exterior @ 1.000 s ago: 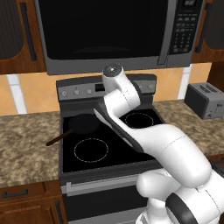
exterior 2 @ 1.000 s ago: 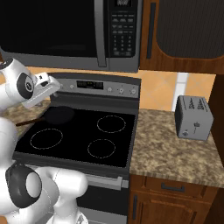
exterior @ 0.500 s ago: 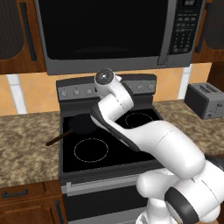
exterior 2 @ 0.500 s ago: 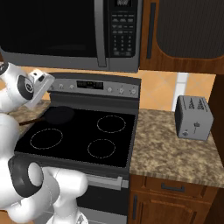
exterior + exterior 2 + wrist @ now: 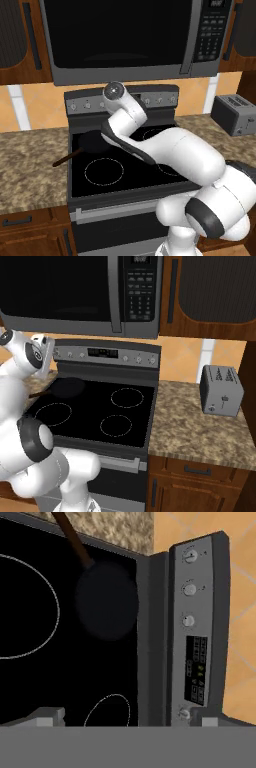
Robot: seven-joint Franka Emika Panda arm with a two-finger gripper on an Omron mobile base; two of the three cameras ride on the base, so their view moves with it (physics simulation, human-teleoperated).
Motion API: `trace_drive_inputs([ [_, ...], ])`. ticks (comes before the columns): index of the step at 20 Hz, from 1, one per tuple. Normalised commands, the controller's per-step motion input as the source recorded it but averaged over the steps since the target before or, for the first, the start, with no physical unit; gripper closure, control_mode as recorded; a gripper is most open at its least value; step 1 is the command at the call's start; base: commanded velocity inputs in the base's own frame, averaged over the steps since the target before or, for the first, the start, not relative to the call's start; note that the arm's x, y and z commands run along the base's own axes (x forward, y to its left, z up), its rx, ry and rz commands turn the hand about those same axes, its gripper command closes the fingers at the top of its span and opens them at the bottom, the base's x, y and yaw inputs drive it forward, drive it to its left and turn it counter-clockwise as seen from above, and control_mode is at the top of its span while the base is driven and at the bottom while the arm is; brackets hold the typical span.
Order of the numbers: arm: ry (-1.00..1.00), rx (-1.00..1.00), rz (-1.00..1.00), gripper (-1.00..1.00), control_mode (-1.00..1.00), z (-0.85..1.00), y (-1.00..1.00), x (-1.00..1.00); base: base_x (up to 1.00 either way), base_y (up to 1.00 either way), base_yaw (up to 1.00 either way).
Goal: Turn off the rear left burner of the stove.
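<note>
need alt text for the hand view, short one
The stove's back panel runs up the right side, rolled sideways, with three round knobs in a row above a digital display and a fourth knob below it. To its left, on the black glass top, a dark pan sits over the rear left burner, its brown handle pointing toward the granite counter.

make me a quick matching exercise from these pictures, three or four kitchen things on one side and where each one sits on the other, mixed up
Things:
1. toaster
2. microwave
3. pan
4. knobs

Places:
A. on the stove's raised back panel
B. on the black glass top, rear left
C. on the stone counter right of the stove
D. above the stove

Pairs: 1-C, 2-D, 3-B, 4-A
</note>
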Motion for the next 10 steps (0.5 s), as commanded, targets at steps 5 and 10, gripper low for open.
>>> trace_drive_inputs([
  [5,0.01,-0.41,0.10,-1.00,-1.00,0.00,0.26,0.17,0.00,0.00,0.00],
  [10,0.00,-0.41,0.02,-1.00,-1.00,0.00,0.22,0.20,0.00,0.00,0.00],
])
